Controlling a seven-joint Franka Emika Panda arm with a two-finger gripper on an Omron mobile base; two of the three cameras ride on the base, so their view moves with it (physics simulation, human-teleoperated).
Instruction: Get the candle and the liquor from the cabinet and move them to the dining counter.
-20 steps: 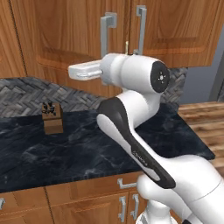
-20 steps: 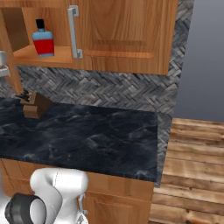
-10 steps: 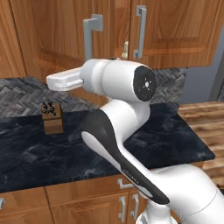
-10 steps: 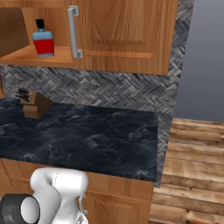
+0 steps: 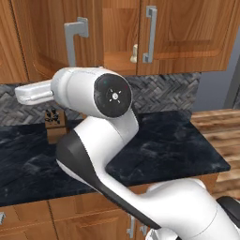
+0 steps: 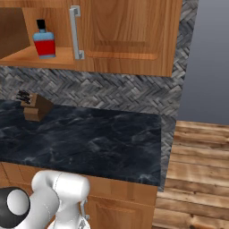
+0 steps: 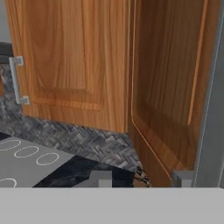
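The cabinet (image 6: 129,36) is warm, raised-panel wood with silver bar handles; one door stands open. On its shelf sits the flat-sided liquor (image 6: 44,41), red with a black cap, and the stubby cream candle (image 5: 134,53). I cannot tell how wide the tool is. Below lie the veined black worktop (image 6: 94,138), herringbone tiling and plank floor.

Left base view: looking forward and down from behind, arm (image 5: 103,140) bulking large across centre frame, cabinet (image 5: 187,33) along the top. Right base view: facing the same counter (image 6: 89,138) from the other side, cabinet (image 6: 129,36) upper left, knife block (image 6: 36,107) shared with the left view (image 5: 55,124). Hand view: pressed close to an open cabinet door (image 7: 175,87), right of frame.
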